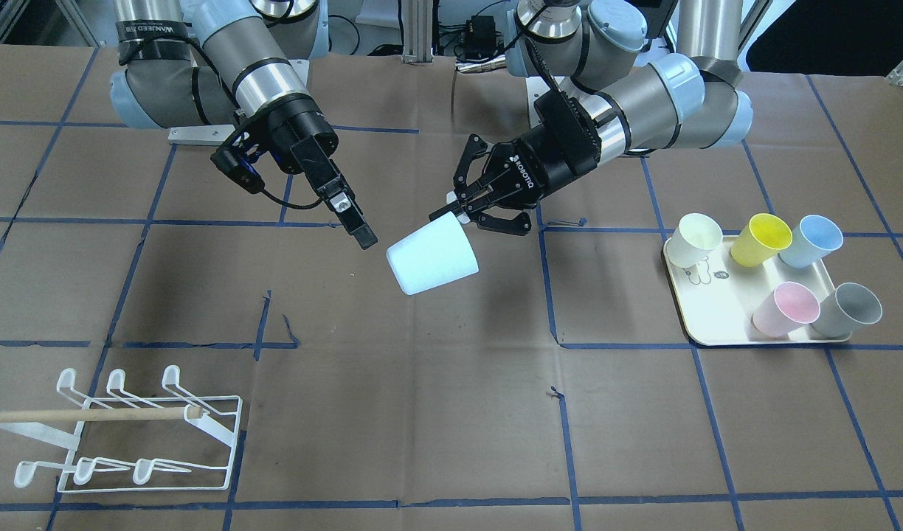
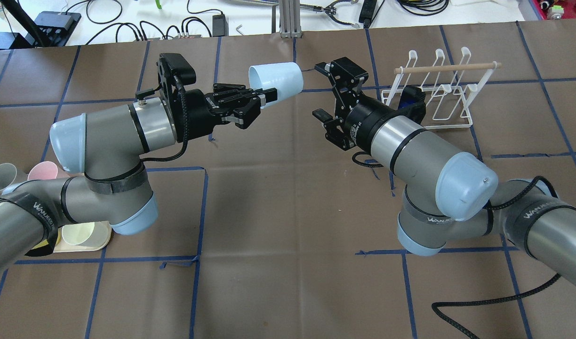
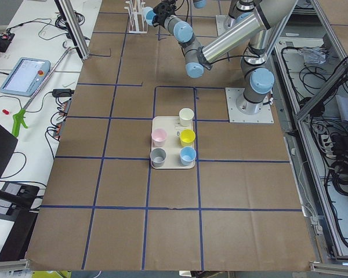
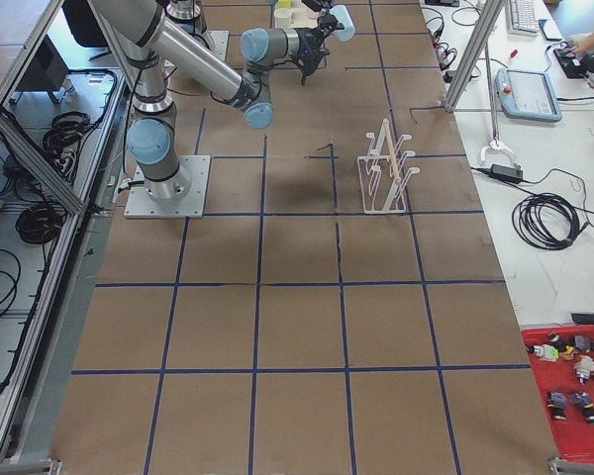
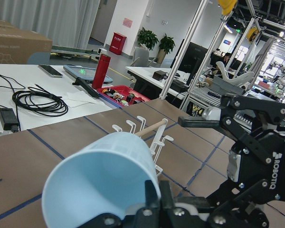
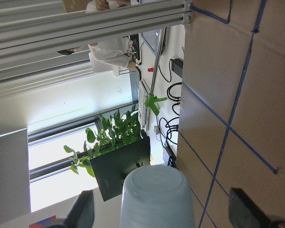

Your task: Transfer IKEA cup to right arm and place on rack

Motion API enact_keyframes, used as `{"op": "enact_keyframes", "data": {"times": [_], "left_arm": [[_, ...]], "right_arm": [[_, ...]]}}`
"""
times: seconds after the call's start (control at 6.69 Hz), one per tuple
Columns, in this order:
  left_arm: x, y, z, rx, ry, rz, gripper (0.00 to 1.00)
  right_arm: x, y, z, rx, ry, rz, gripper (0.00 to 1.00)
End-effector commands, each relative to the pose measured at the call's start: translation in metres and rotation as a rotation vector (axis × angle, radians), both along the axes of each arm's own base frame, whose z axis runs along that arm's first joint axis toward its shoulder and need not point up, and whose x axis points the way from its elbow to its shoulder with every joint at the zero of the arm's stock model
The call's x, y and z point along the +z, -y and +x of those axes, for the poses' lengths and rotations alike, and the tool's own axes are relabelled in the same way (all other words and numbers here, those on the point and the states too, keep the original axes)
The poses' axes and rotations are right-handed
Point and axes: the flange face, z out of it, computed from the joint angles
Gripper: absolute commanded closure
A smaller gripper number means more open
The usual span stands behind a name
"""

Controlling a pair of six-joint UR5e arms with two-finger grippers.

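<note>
Pinching the rim of a pale blue tapered plastic cup in the left jaws, midair above the brown surface. Moving in with right jaws spread toward its base (no contact yet). Risking a drop by releasing too early.

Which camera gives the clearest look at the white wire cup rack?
Exterior front-facing: the rack stands whole and unblocked at lower left. Overhead, the right arm covers its corner; side views show it small; left wrist, behind the cup.
</note>
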Motion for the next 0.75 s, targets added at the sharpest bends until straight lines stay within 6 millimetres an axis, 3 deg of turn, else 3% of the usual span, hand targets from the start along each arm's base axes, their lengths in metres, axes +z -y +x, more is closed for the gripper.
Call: {"op": "enact_keyframes", "data": {"times": [0.0, 0.3, 0.6], "left_arm": [[-0.001, -0.001, 0.0, 0.0, -0.001, 0.0, 0.91], [-0.001, -0.001, 0.0, 0.001, -0.001, 0.002, 0.9], [0.0, -0.001, 0.0, 0.002, 0.0, 0.0, 0.89]], "right_arm": [[-0.001, 0.01, 0.015, 0.019, -0.01, 0.0, 0.0], [-0.009, 0.02, 0.032, 0.016, -0.029, 0.006, 0.0], [-0.002, 0.023, 0.04, 0.027, -0.026, -0.006, 0.0]]}}
